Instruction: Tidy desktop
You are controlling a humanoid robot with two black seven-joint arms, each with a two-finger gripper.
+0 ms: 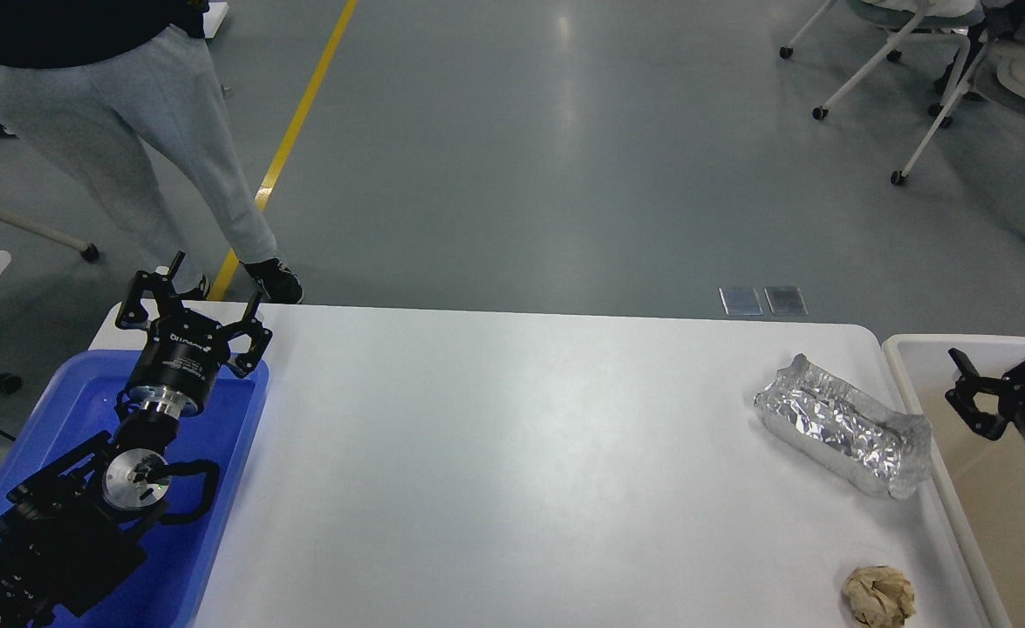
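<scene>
The white desktop (512, 471) fills the middle of the head view. A crumpled foil tray (843, 426) lies near its right edge. A brown crumpled paper ball (878, 596) lies at the front right corner. My left gripper (215, 281) is open and empty above the far end of the blue tray (215, 488) at the left. My right gripper (996, 331) is open and empty over the beige bin (913, 349), to the right of the foil tray.
A person in grey trousers (128, 131) stands beyond the table's far left corner. Wheeled chairs (931, 78) stand at the far right on the grey floor. A yellow floor line (294, 131) runs away from the table.
</scene>
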